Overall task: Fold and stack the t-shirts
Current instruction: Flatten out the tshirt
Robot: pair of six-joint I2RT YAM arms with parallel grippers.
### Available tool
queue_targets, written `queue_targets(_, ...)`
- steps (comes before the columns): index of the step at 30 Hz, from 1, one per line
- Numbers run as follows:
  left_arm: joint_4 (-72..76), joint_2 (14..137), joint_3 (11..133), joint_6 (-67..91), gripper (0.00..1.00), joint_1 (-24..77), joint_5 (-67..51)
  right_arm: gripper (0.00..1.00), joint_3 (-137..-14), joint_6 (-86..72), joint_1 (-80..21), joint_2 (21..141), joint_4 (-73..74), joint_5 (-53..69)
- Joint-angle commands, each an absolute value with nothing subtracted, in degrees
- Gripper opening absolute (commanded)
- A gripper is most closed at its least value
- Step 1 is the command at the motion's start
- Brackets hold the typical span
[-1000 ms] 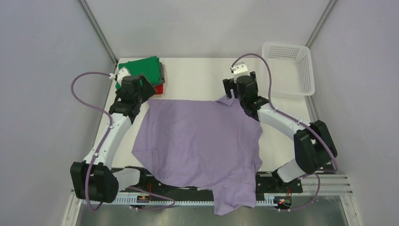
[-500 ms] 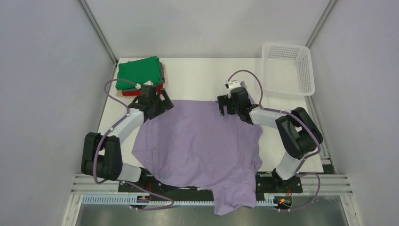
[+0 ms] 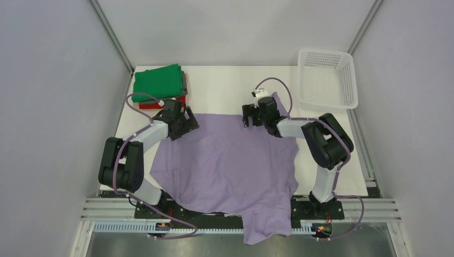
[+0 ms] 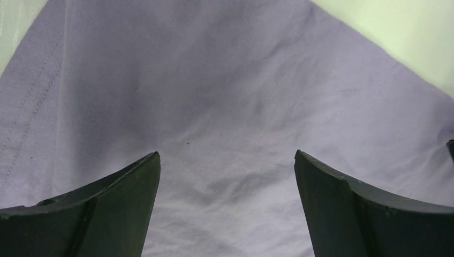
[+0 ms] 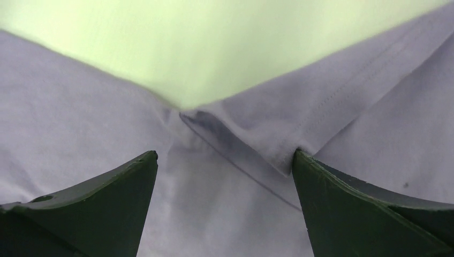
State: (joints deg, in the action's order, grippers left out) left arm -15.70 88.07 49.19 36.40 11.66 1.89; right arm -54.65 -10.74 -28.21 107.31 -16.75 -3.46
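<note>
A large lavender t-shirt (image 3: 230,160) lies spread flat over the middle of the table, with one part hanging over the near edge. At the far left, a folded green t-shirt (image 3: 157,82) tops a stack with a grey one (image 3: 184,82) and a red one (image 3: 158,105) under it. My left gripper (image 3: 186,125) is open over the lavender shirt's far left corner; the left wrist view shows plain lavender cloth (image 4: 225,107) between my left gripper (image 4: 226,155) fingers. My right gripper (image 3: 249,116) is open over the far right corner, and my right gripper (image 5: 225,155) straddles a folded hem (image 5: 300,118) there.
A white mesh basket (image 3: 326,80) stands at the far right corner. Bare white table (image 3: 219,85) shows beyond the shirt's far edge. Both arms bend low over the table, with cables looping above them.
Both grippers have drawn in toward the middle and come down on the lavender shirt's far edge. The left one left the green stack; the right one moved left. Both stay open.
</note>
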Motion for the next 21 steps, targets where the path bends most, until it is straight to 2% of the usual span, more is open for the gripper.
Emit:
queue_targets(1, -14.8, 89.5, 49.2, 34.8, 1.0, 11.8, 3.4, 0.98, -59.3, -11.8, -28.0, 110.4, -23.1, -1.9)
queue_targets(9, -14.9, 90.5, 49.9, 34.5, 1.0, 11.8, 3.1, 0.98, -70.0, -10.3, -27.9, 118.6, -26.0, -3.4)
queue_targets(15, -14.9, 89.6, 49.9, 34.6, 1.0, 11.8, 2.6, 0.98, -87.9, -6.6, -27.5, 126.8, -18.7, -4.2)
queue_targets(21, -14.6, 88.3, 48.6, 35.2, 1.0, 11.8, 2.6, 0.98, -83.3, -2.7, -27.4, 118.5, -18.9, -3.4)
